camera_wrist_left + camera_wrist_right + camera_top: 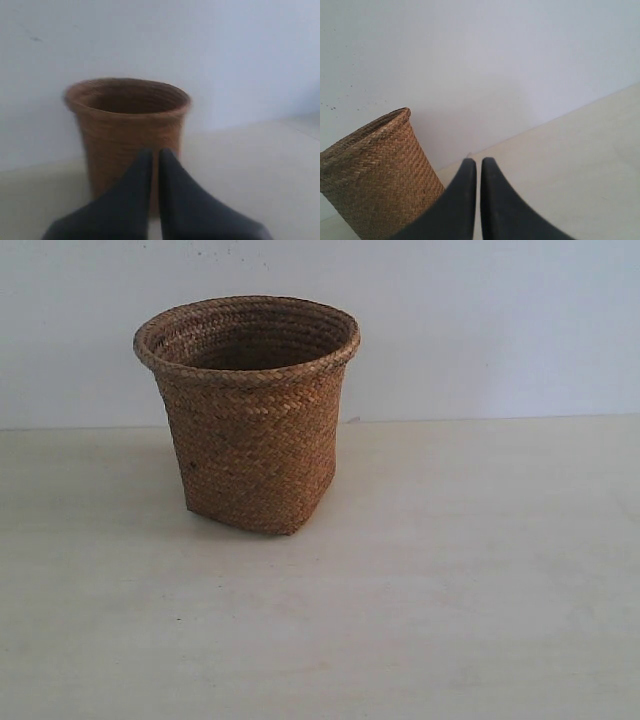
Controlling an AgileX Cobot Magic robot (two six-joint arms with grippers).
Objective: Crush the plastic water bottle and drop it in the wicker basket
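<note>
Left of centre on the pale wooden surface (450,590), near the plain white wall (480,320), the tall brown woven wicker basket (250,440) stands upright, its round flared rim open. The left tool (155,152) is narrow, its dark jaws drawn together on nothing, pointing at the basket's wall. The right tool (478,161) is likewise narrow and holds nothing, with the basket off to one side.

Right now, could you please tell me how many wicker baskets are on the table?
1. The wicker basket stands upright on the table, left of centre, near the wall; none looks hidden.
</note>
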